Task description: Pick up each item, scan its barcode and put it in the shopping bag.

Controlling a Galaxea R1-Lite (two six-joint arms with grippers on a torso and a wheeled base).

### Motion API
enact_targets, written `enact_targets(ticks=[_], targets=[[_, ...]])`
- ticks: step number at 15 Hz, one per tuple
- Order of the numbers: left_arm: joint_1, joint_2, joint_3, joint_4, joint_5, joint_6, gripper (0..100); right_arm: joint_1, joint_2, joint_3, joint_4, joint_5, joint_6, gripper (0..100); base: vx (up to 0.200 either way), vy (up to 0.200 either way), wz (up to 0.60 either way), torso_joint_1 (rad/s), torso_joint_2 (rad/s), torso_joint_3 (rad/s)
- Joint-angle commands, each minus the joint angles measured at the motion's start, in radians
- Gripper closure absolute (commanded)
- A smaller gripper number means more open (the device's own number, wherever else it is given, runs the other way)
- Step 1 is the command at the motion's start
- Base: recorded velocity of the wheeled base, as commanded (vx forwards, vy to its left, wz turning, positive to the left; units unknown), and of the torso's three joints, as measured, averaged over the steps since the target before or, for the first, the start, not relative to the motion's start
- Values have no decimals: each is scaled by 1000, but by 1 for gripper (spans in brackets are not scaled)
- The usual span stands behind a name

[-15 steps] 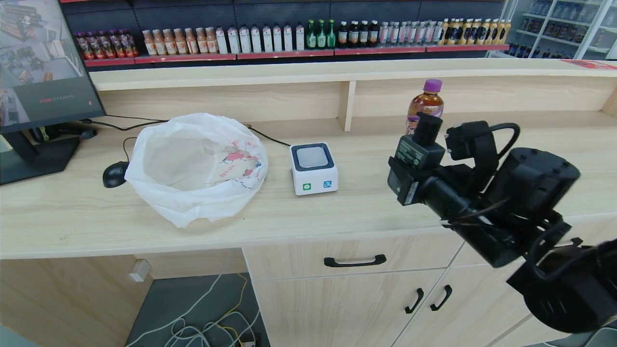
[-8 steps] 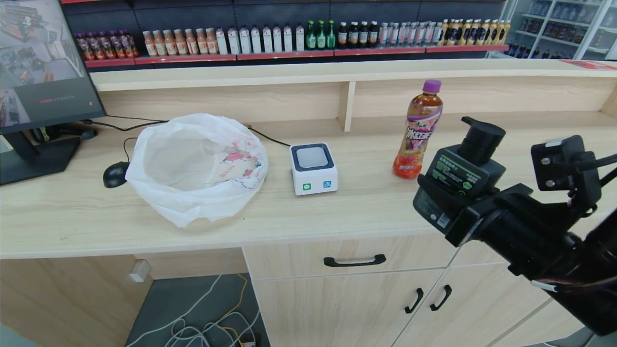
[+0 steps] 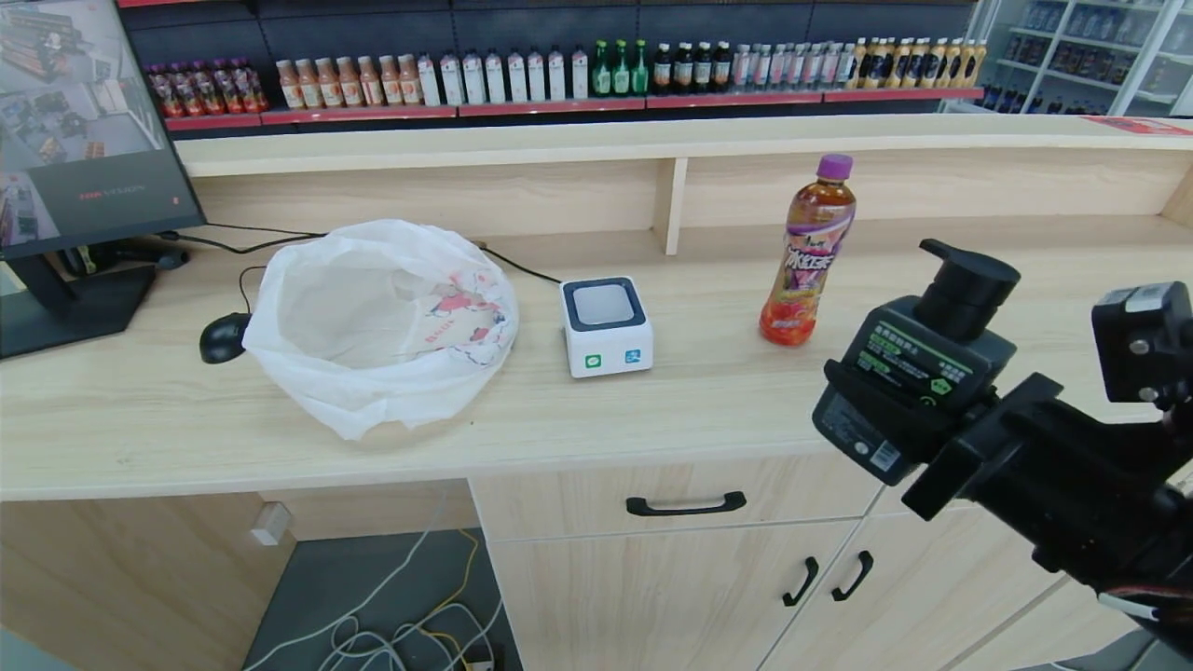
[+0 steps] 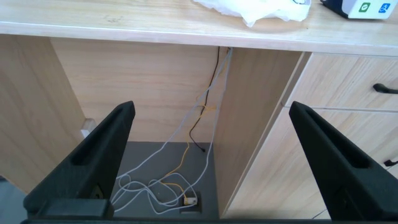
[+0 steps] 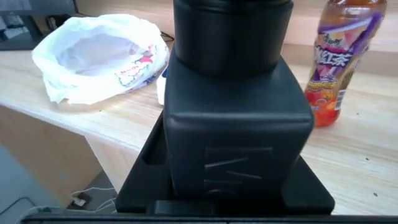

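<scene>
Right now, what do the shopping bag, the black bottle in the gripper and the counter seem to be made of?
Shopping bag: thin white plastic film, slightly see-through, with a crumpled rim.
Black bottle: probably rigid plastic, matte, with moulded square shoulders and a round cap.
Counter: pale wood grain, smooth and matte; solid wood or laminate, cannot tell.

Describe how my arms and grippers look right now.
The left gripper: two flat matte-black fingers, wedge-shaped, unmarked. The right gripper and right arm: bulky matte black, with a boxy screwed camera block at the wrist and thin red-and-white wires along the arm.
</scene>
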Motion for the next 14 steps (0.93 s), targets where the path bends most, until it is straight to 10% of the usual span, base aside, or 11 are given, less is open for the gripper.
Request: enact_targets(ticks=[1, 14], targets=[[0, 0, 0, 0, 1, 0, 0, 0, 47, 19, -1, 119, 18, 100, 0, 0, 0, 0, 0, 0], [0, 0, 0, 0, 1, 0, 0, 147, 263, -73, -296, 249, 639, 100, 0, 0, 0, 0, 0, 0]])
